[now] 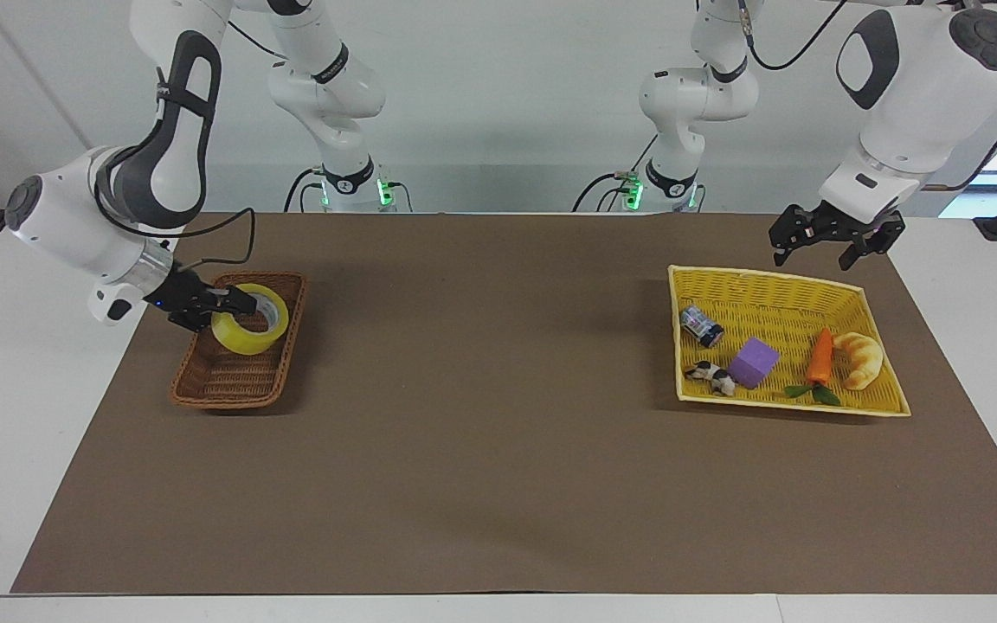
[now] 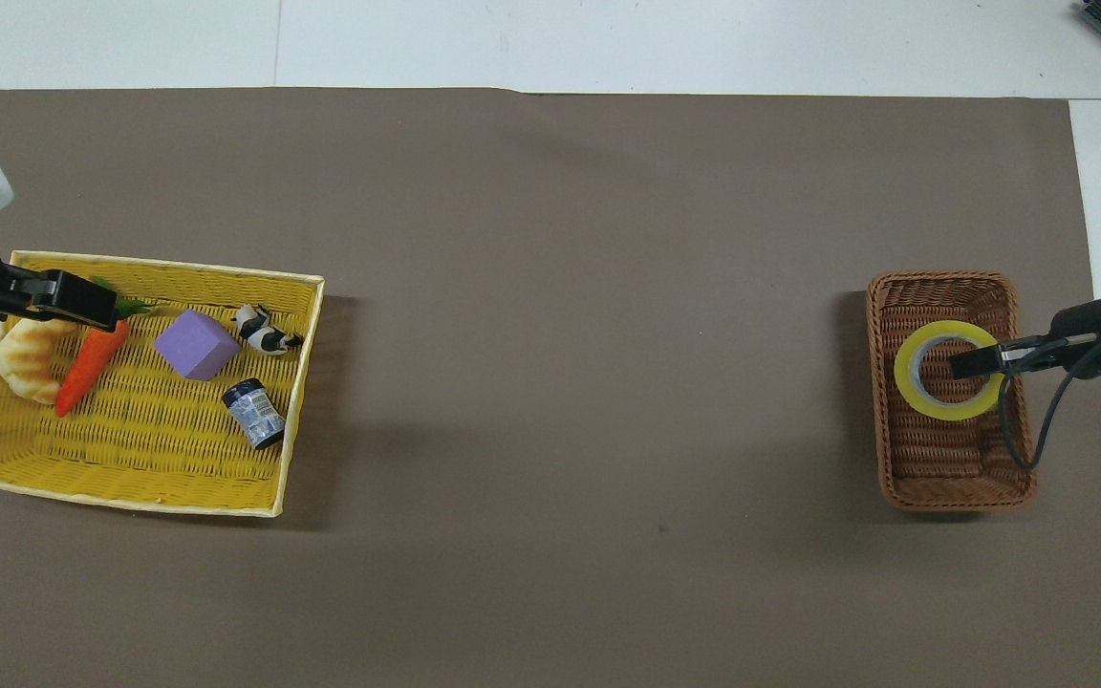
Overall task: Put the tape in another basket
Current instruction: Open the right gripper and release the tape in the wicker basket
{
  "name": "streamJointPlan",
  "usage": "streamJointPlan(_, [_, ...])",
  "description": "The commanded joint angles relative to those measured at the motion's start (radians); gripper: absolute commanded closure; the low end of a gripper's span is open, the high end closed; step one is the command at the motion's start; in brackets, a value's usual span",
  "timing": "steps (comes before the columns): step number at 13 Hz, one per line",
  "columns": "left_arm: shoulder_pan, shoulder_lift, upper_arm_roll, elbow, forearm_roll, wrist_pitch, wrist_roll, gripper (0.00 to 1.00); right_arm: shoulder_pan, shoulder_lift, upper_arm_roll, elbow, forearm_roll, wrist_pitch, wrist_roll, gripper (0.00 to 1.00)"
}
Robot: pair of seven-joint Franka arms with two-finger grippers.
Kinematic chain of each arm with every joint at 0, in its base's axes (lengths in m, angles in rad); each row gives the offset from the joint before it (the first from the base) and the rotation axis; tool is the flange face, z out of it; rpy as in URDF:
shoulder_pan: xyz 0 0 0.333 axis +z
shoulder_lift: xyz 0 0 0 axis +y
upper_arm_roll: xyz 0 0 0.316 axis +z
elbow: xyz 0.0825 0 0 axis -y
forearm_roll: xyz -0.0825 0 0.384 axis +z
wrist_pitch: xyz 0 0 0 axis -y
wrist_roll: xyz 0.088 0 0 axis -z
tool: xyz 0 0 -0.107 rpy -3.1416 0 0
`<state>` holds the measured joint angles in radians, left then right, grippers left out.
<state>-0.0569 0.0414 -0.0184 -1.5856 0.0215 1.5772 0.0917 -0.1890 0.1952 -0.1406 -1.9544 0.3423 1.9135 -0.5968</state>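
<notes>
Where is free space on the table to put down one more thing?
The brown mat lies bare between the small brown wicker basket and the wide yellow woven basket. The yellow basket is crowded toward the left arm's end.

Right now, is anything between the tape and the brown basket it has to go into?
Nothing visible. The right claw is shut on the tape, holding it over the brown wicker basket, whose inside shows only bare weave.
</notes>
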Motion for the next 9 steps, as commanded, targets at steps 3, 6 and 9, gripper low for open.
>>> streamJointPlan(3, [0.008,0.005,-0.008,0.010,0.014,-0.019,0.008,0.00,-0.017,-0.019,0.015,-0.055,0.006,0.036,-0.047,0.97])
streamJointPlan(6, [0.008,0.005,-0.008,0.010,0.014,-0.019,0.008,0.00,-0.026,0.006,0.015,-0.075,0.007,0.062,-0.072,0.78])
streamJointPlan(9, [0.008,0.005,-0.008,0.010,0.014,-0.019,0.008,0.00,-0.026,0.006,0.015,-0.081,0.008,0.070,-0.072,0.00])
